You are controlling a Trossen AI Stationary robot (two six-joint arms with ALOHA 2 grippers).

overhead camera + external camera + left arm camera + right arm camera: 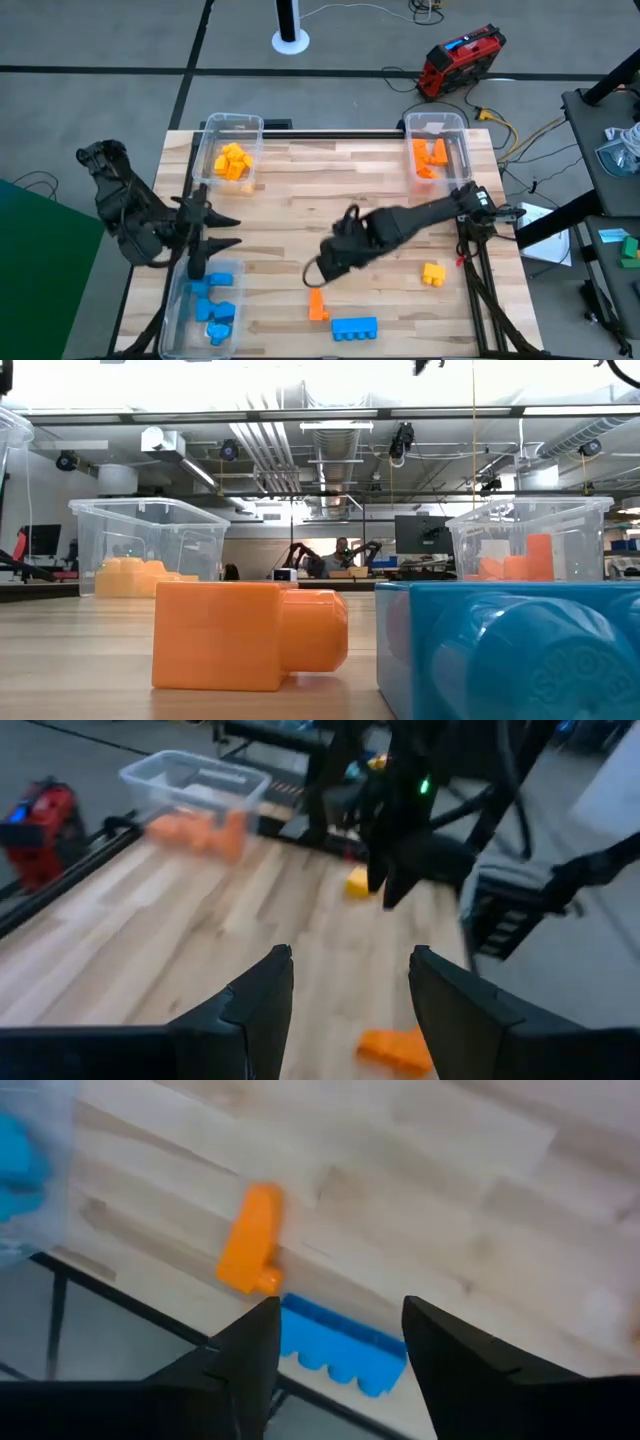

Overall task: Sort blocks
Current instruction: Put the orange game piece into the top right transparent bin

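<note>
While our right gripper (320, 272) hangs with jaws spread above the orange block (317, 304) and blue block (354, 328) on the surface (300, 190), our left gripper (225, 230), jaws spread, waits over the blue-filled bin (176, 300).

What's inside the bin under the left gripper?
Blue blocks fill the bin. The open left gripper hangs over its upper end, hiding whatever lies beneath it.

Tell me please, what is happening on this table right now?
A two-armed robot is sorting toy blocks by colour into clear bins. The right gripper, open and empty, hangs above the table close to the loose orange block and the blue block. A yellow block also lies loose. The left gripper, open, waits beside the bin of blue blocks.
</note>
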